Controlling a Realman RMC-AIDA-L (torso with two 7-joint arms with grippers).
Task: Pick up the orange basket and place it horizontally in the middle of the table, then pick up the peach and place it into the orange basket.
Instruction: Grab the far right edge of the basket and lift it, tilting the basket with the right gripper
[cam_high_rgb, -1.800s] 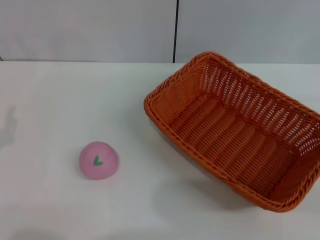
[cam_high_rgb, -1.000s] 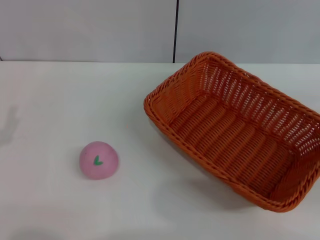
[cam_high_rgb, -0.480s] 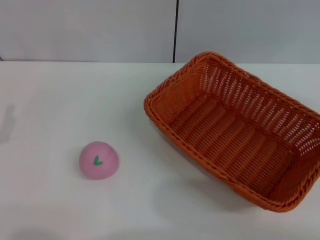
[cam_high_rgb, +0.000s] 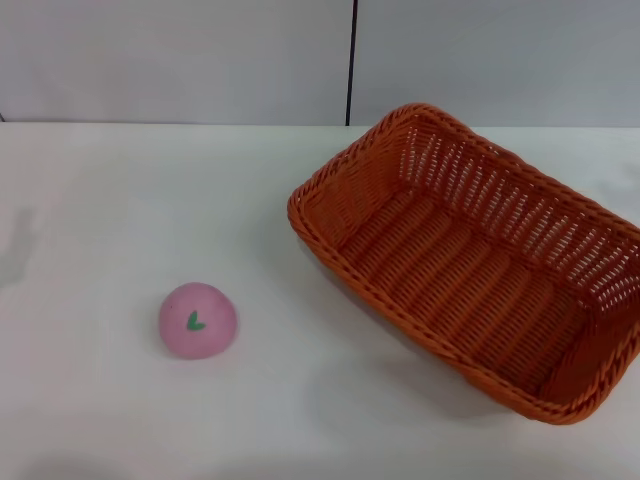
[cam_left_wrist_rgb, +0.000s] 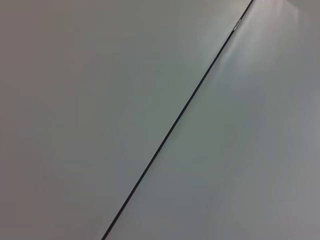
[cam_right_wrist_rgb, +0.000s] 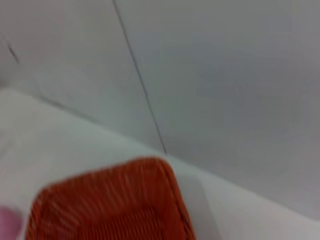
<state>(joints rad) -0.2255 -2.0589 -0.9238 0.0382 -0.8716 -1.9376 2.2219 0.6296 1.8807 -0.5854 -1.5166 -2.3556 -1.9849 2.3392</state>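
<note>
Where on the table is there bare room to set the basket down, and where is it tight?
The table is bare across its far-left half, behind the peach, and along the near edge under it. A free strip lies between the peach and the basket. The right side is crowded: the basket lies slantwise and fills it. Neither gripper shows.

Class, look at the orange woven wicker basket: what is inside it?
The orange woven wicker basket holds nothing: only its bare woven floor shows. The small pink round peach lies outside, on the white table.
</note>
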